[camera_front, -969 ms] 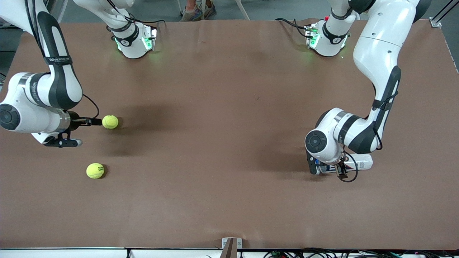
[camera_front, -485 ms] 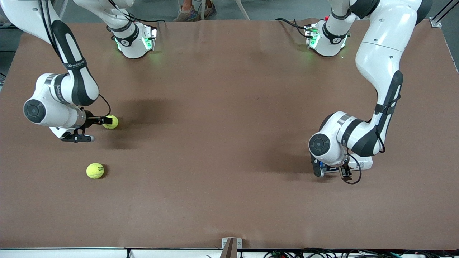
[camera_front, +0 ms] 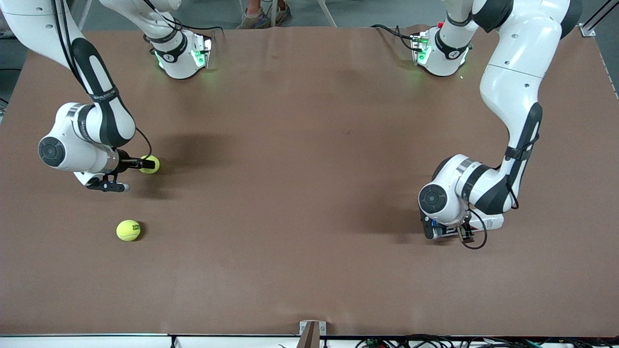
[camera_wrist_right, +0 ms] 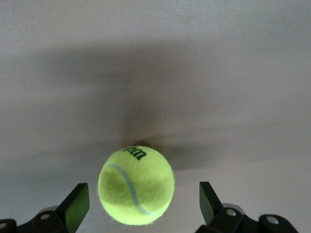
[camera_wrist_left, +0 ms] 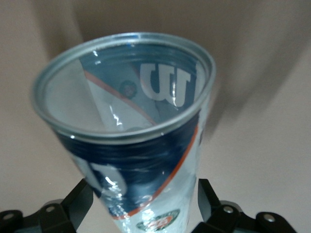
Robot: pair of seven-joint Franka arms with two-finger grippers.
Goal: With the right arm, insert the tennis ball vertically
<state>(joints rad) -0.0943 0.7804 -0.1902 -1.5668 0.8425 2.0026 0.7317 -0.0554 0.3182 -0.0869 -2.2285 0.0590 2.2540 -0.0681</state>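
The tennis ball (camera_front: 150, 164) sits on the desk (camera_front: 309, 193) near the right arm's edge, between the spread fingers of the right end effector (camera_front: 146, 165), which reaches down from above. The right wrist view shows the ball (camera_wrist_right: 136, 185) centred with a gap at each finger (camera_wrist_right: 77, 203), so nothing is gripped yet. A second ball (camera_front: 128, 230) lies loose, closer to the front camera: two balls in all. One can (camera_front: 476, 224) lies on its side near the left arm's edge, its long axis along the desk, the left end effector (camera_front: 447, 232) starting to close across it.
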